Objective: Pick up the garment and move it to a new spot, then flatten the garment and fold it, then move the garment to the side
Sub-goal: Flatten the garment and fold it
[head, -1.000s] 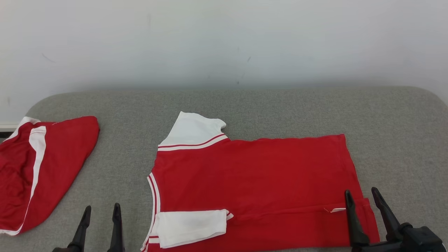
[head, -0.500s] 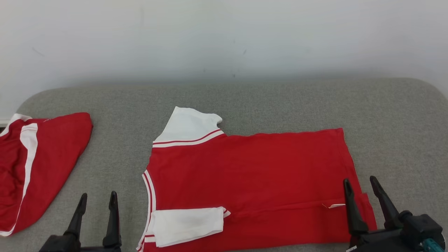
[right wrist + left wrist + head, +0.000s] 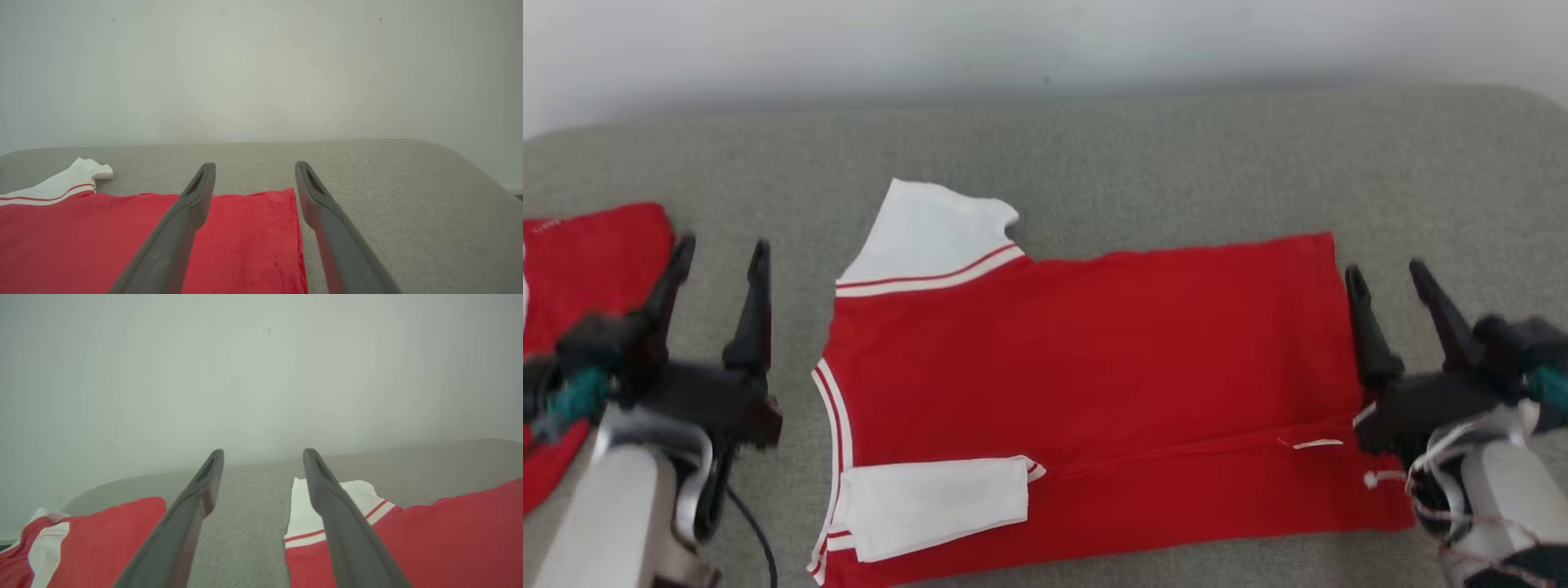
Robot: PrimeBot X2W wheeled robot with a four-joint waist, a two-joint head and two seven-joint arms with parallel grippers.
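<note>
We read garment point(image 3: 1094, 367) flat, near edge folded; left gripper point(image 3: 724, 243), right gripper point(image 3: 1384, 269) spread, empty; far fold, side move pending.

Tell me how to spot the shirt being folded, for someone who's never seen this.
On the grey pad, look to the middle. The shirt lies flat there, red with white sleeves, one sleeve folded over its body. The other red garment, at the pad's left end, has a white stripe instead.
</note>
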